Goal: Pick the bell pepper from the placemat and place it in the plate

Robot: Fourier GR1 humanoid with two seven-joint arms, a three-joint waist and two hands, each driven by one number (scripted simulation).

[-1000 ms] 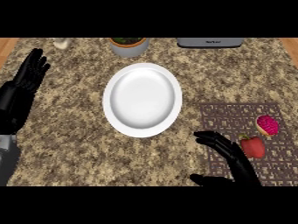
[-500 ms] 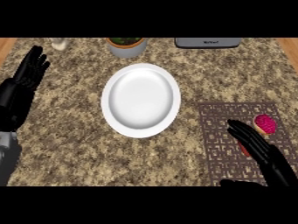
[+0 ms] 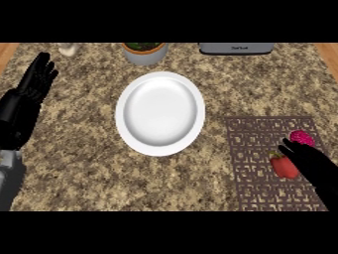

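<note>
I see my right hand (image 3: 319, 166) low over the placemat (image 3: 255, 149), fingers straight, touching the red pepper (image 3: 283, 166) lying there. The white plate (image 3: 160, 113) sits mid-desk. My left hand (image 3: 27, 96) rests at left, fingers spread.

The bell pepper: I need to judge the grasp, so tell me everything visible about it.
The bell pepper is red and glossy, with a small dark stem end facing up-left. It lies on the dark brown patterned placemat, right of the white plate and just below-left of a pink item. The right hand covers its right side, fingers extended over it, not visibly curled round it.
</note>
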